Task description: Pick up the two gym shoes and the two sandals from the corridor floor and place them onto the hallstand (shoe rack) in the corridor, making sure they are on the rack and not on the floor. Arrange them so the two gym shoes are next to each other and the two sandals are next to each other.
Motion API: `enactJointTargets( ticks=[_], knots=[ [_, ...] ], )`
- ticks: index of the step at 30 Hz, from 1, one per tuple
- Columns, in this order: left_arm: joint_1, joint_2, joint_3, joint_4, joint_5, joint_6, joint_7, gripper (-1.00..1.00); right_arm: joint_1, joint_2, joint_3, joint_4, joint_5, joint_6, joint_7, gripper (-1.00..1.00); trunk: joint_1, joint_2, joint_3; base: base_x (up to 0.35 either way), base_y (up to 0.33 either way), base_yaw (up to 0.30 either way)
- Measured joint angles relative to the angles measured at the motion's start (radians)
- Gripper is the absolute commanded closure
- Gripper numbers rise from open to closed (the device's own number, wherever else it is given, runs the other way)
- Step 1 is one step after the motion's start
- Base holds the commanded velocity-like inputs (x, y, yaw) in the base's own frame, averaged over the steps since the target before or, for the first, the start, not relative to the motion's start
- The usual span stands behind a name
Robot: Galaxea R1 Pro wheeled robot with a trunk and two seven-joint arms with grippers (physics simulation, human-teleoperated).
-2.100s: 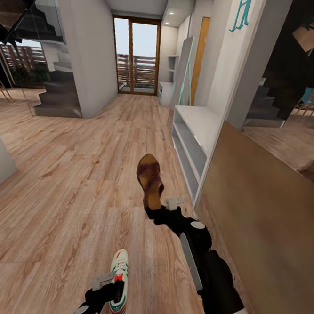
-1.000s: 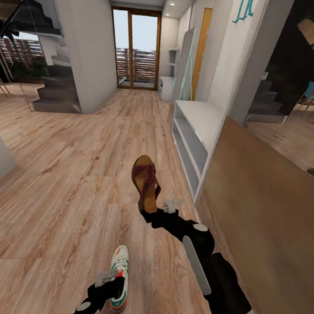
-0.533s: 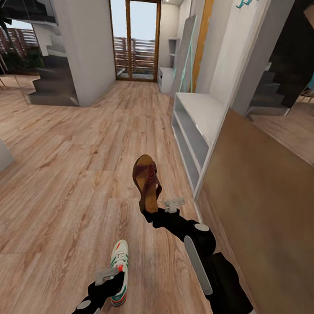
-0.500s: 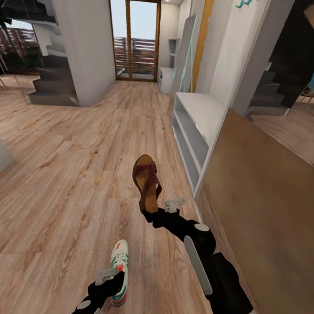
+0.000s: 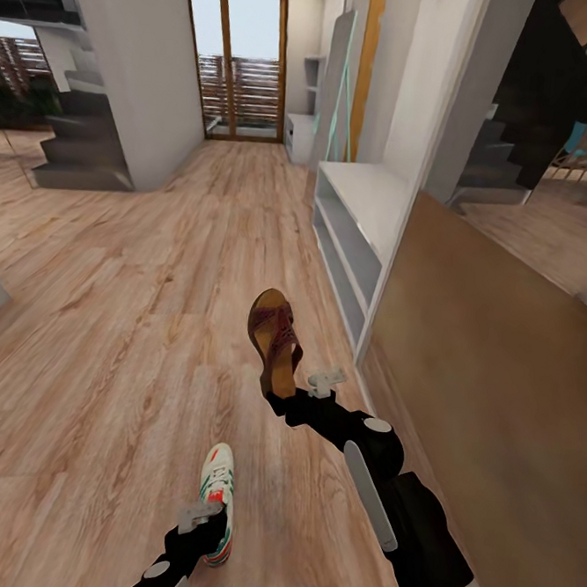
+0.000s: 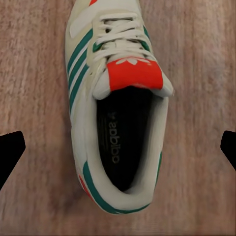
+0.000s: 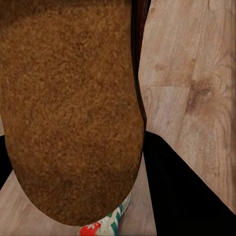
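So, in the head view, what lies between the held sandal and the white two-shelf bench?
Only bare wood-plank floor. In the head view nothing stands between the sandal in the right gripper and the white bench.

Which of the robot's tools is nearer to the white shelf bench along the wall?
Right. The right tool, holding a sandal, is just short of the white shelf bench; the left tool, open above a gym shoe, sits lower and farther left.

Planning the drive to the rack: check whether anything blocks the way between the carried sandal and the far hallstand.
Nothing visible does. The sandal in the right gripper and the gym shoe on the floor under the left gripper face bare corridor floor up to the hallstand. The longer white bench stands along the wall, beside that path.
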Motion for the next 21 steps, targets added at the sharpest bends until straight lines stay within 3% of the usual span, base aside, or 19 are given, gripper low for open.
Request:
enactJointTargets(
  ticks=[7,13,21],
  knots=[
    [0.0,0.0,0.0,0.0,-0.001,-0.001,0.0,-1.0,0.0,0.0,-0.001,-0.005,-0.001,0.0,-0.001,1.0,0.003,-0.002,-0.036,0.0,0.0,-0.179],
    [0.0,0.0,0.0,0.0,-0.001,-0.001,0.0,-1.0,0.0,0.0,0.0,-0.02,-0.002,0.0,0.0,1.0,0.003,-0.002,-0.042,0.0,0.0,-0.128],
    [0.001,0.0,-0.016,-0.02,-0.002,-0.001,0.011,-1.0,0.0,-0.001,0.003,-0.021,-0.002,0.0,0.0,1.0,0.003,-0.002,-0.043,0.0,0.0,-0.011]
  ],
)
